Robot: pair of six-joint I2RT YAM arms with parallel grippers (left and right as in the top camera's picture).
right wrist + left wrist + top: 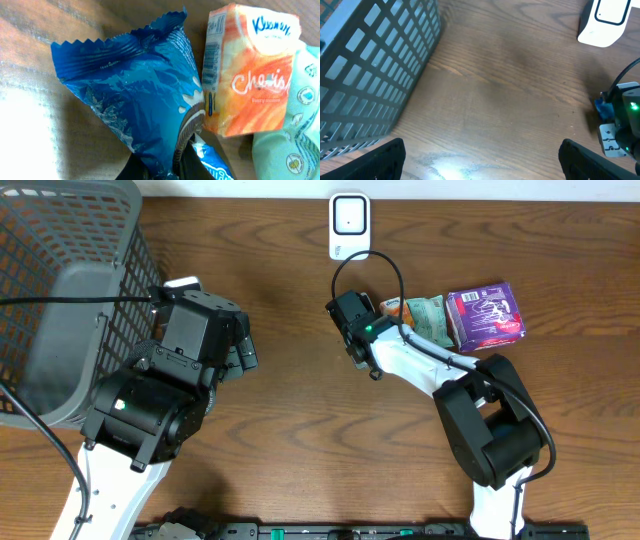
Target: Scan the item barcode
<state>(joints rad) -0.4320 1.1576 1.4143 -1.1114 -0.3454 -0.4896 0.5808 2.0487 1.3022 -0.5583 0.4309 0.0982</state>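
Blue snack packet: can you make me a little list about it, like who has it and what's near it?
item: blue snack packet, crinkly, zigzag top edge
held by: right gripper, shut on its middle
neighbours: orange tissue pack and pale green packet beside it
scanner: white scanner at the table's far edge
other arm: left gripper, open and empty, by the grey basket

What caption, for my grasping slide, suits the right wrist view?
Right gripper, jaws closed on the middle of a blue cookie packet, with an orange tissue pack and pale green packet alongside.
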